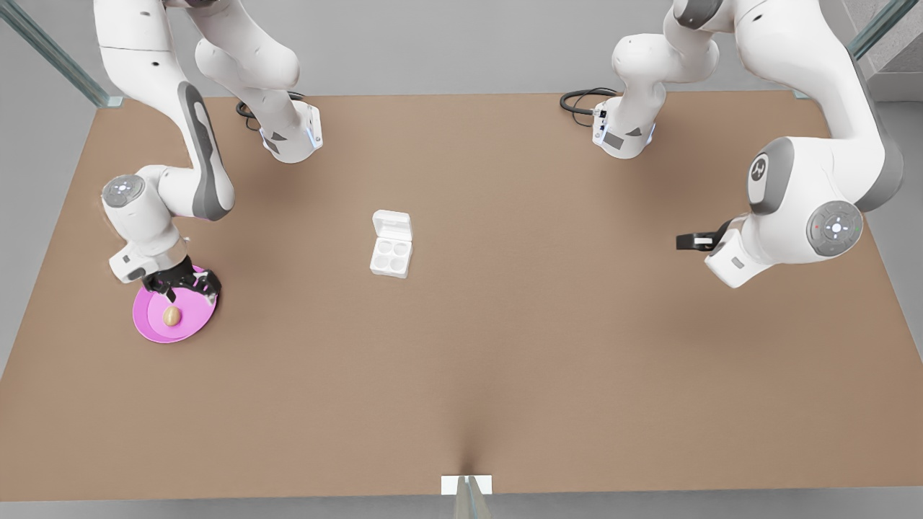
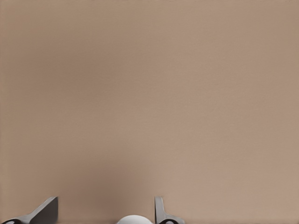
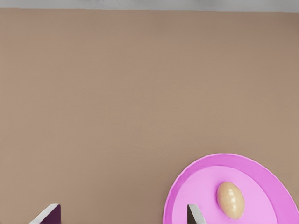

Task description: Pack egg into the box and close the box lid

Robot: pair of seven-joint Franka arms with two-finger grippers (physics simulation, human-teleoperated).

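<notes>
A smooth tan oval egg is seen lying on a glossy round pink plate, well apart from the white moulded box, whose box lid is folded back. The right gripper is held over the plate, fingers spread, empty. The left gripper is held waiting above the matte brown table, fingers parted, empty.

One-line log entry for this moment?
right gripper: open, above plate | egg: on plate | box: open, cups empty | left gripper: open, waiting
</notes>
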